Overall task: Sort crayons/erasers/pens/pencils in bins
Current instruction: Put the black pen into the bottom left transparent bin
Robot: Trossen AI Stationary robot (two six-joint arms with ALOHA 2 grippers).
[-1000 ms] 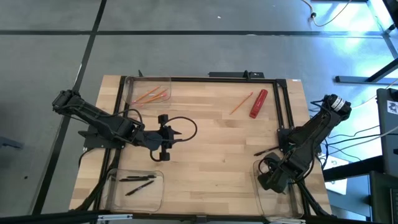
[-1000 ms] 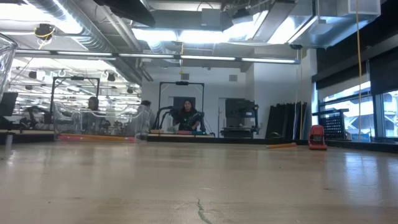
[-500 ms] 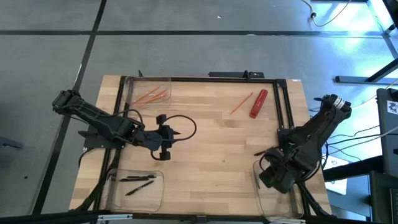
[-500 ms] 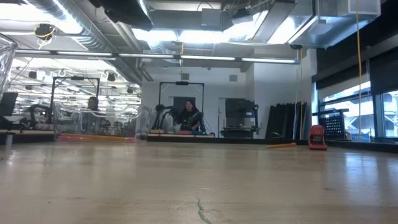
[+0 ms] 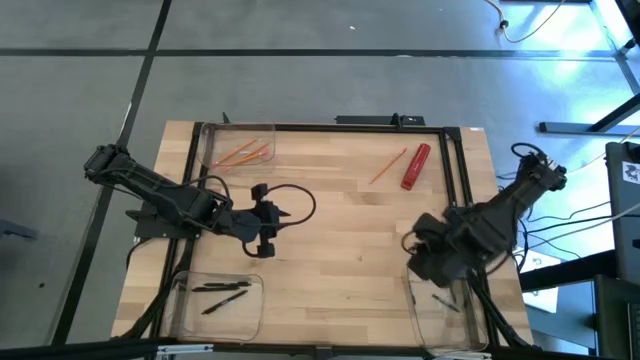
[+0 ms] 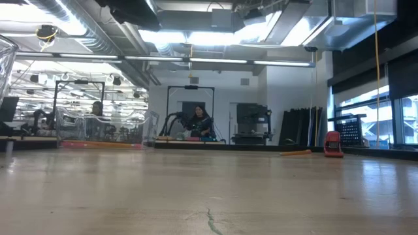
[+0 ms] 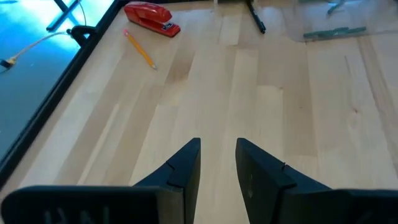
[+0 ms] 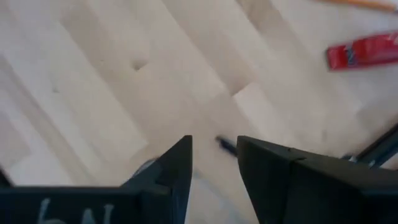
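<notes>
**Both grippers empty above the counter, sorting part done**

Nearest the front edge of the counter (image 5: 330,215) sit two clear bins. The front left bin (image 5: 215,305) holds black pens (image 5: 222,288); two lie nearly parallel to the front edge and a third is tilted, its far end toward the right. The front right bin (image 5: 445,310) sits partly under the right arm, and a short dark pen (image 5: 446,301) lies in it on a slant.

The right gripper (image 5: 418,258) hangs over the counter just beyond that bin's far edge, on the right side. Its fingers (image 8: 177,165) stand apart with a clear gap and hold nothing. A dark stick shows in the gap, below the fingers, in the right wrist view.

The left gripper (image 5: 264,236) hovers over the left middle of the counter, pointing toward the right side. Its fingers (image 7: 186,163) are parted by a narrow gap, with only bare wood between them.

Farther back, a single pencil (image 5: 388,166) lies loose on the wood, slanted, its far end leaning right. Just beside it on the right lies a red stapler (image 5: 416,166), its long axis running almost front to back and tilted the same way.

At the far left corner the third bin (image 5: 238,148) holds several pencils (image 5: 243,154), lying roughly side by side and angled slightly toward the far right.
</notes>
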